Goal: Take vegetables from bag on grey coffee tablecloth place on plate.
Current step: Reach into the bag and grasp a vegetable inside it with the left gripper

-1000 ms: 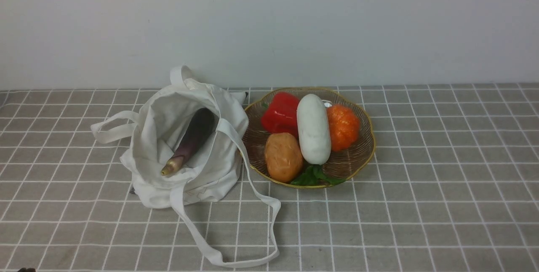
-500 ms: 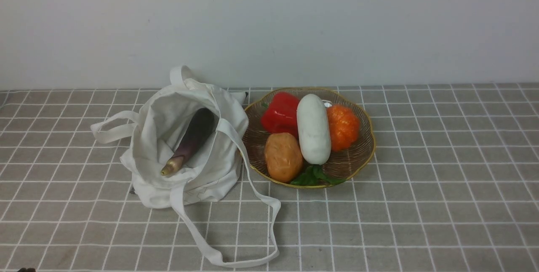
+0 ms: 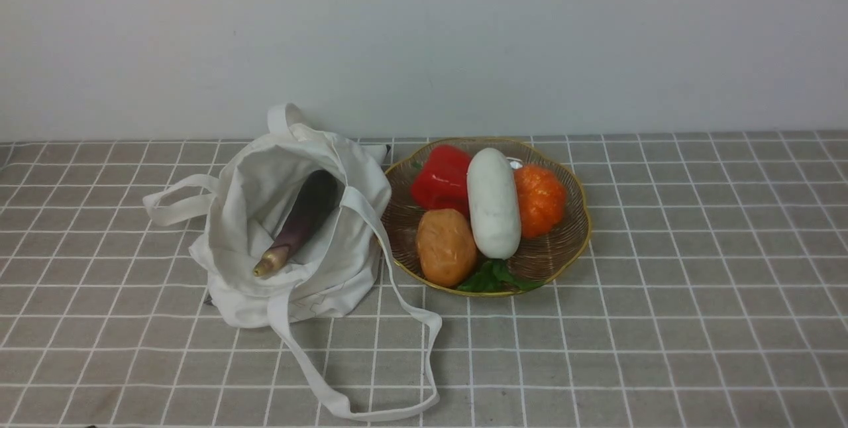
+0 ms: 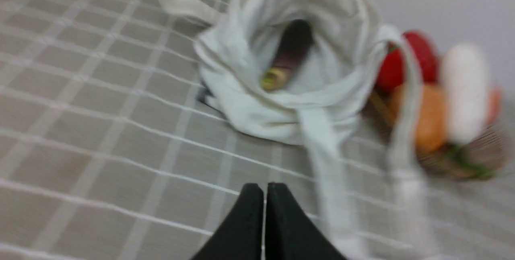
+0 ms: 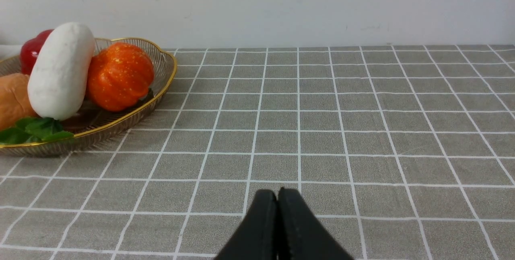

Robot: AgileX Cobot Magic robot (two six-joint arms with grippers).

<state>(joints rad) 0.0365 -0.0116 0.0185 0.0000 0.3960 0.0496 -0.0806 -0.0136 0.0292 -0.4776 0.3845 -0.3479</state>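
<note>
A grey-beige tablecloth (image 3: 662, 322) crossed by thin white lines lies beneath a cotton bag and a filled plate, its far edge meeting a pale, plain wall (image 3: 464, 44) marked by a few small dark specks. A dark purple eggplant (image 3: 306, 216) lies inside the open off-white bag (image 3: 232, 242), which slumps left of centre near the cloth's far edge, one long strap (image 3: 391, 411) looping toward the near edge. Just beside it, close to the middle of the far edge, the scalloped wicker plate (image 3: 576, 246) carries a red pepper (image 3: 440, 179), a white oblong vegetable (image 3: 493, 203), a brown potato (image 3: 445, 247), an orange pumpkin (image 3: 539, 199) and green leaves (image 3: 498, 277). The left gripper (image 4: 264, 187), its tips together, holds nothing, well apart from the eggplant; the right gripper (image 5: 277, 193) is likewise closed and holds nothing.
</note>
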